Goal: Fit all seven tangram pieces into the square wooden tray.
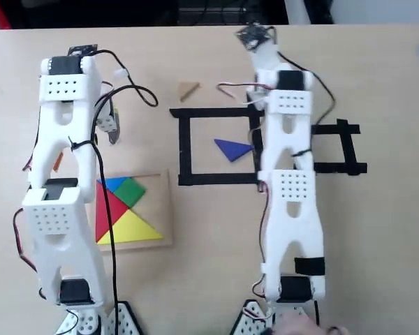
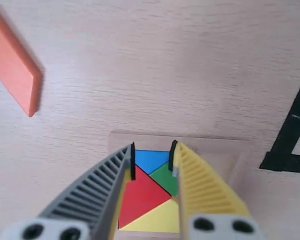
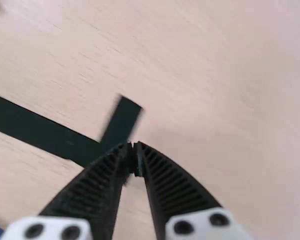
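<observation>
The square wooden tray holds red, blue, green and yellow pieces; the left arm covers its left side. In the left wrist view my left gripper is open above the tray, with the blue piece and green piece showing in the gap. An orange parallelogram lies on the table apart from the tray. A dark blue triangle lies inside a black tape rectangle. A tan triangle lies beyond the tape. My right gripper is shut and empty over black tape.
A second, smaller tape outline sits right of the right arm. Cables trail from the left arm across the table. The right arm spans the tape rectangle's right edge. Bare tabletop lies at the far right.
</observation>
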`<state>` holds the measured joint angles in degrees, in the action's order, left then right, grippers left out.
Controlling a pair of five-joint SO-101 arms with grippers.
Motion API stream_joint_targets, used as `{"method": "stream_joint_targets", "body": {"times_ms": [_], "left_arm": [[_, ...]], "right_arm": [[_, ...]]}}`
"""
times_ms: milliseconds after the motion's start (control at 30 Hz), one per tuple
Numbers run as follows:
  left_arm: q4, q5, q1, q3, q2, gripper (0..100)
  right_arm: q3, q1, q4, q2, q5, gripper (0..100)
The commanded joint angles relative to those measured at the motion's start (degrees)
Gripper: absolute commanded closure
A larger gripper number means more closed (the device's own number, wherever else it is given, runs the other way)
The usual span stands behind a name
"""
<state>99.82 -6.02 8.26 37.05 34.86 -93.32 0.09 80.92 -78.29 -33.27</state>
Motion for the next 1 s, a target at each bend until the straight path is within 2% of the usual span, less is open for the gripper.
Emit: {"method": "stream_joint_targets", "body": {"times_ms": [0, 167, 367, 700, 833, 967], "left_arm": [[-2.0, 0.5, 0.0, -0.6, -3.4, 85], [-4.3, 0.5, 0.4, -2.2, -3.3, 85], [-7.4, 0.5, 0.4, -5.8, -3.3, 85], [-7.6, 0.5, 0.0, -6.3, -3.3, 85], [-7.8, 0.5, -0.8, -5.7, -3.3, 85], [-16.4, 0.5, -3.7, -5.8, -3.3, 85]], "right_arm": [[-1.8, -4.5, -5.1, 1.5, 0.0, 98.7], [-2.0, -8.2, -9.3, 1.0, 2.0, 98.7], [-0.8, -7.8, -18.1, -1.0, 2.8, 98.7], [-0.9, -7.7, -34.9, -7.4, 3.3, 98.7], [-2.5, -6.9, -31.4, -6.8, 2.9, 98.7], [-2.5, -4.5, -21.0, -0.7, 3.2, 98.7]]}}
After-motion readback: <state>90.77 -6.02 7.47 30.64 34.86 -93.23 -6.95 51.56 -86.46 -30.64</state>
